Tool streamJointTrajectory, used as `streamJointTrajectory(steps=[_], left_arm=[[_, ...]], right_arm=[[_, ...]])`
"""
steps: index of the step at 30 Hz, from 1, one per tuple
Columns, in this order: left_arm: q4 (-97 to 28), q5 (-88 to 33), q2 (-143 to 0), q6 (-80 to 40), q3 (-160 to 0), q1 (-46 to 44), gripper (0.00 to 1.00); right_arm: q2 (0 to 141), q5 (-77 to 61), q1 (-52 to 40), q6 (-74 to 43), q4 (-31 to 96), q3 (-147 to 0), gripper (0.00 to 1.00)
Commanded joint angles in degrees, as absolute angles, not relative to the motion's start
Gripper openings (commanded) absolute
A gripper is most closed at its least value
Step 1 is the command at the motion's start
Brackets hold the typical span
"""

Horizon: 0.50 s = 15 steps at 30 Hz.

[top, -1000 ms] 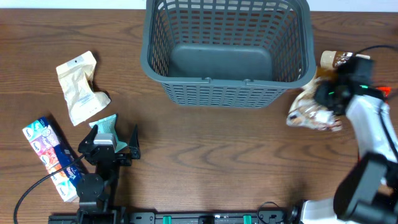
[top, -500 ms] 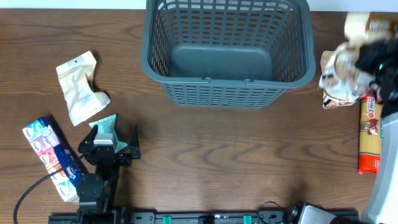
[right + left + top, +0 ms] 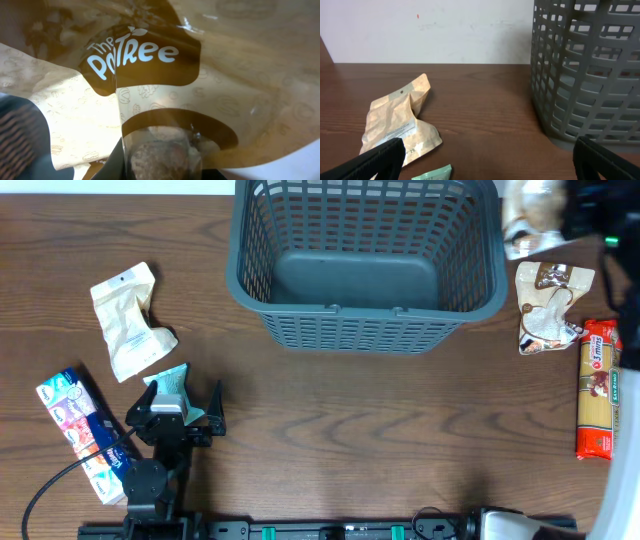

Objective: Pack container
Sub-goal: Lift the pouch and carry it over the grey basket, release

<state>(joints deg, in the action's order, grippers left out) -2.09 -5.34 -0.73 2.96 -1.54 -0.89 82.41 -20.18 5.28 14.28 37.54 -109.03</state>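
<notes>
The empty basket (image 3: 365,330) is set upright on the table (image 3: 330,440). A pouch (image 3: 528,215) is held by the right gripper (image 3: 565,210) just right of the basket's rim; it is best carried over the rim and lowered inside before release. The left gripper (image 3: 178,405) is spread wide, front-left of the basket. The right fingers are hidden and the arm is blurred.
</notes>
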Motion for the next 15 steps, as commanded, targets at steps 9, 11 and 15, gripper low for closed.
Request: streamJointTrajectory(steps=[9,11,15], left_arm=[[-3.4,-5.4,-0.3,2.6,-0.2,-1.1,0.98],[-3.4,-5.3,-0.3,2.6,-0.3,-1.1,0.99],[-3.5,-5.3,-0.3,2.6,-0.2,-1.1,0.99]], right_arm=[[99.7,-26.2,-6.9,31.9,32.4,-109.1,0.01],[102.7,-26.2,-8.5,34.0,33.0,-109.1,0.01],[108.6,-26.1,-12.0,44.6,38.4,-109.1,0.01]])
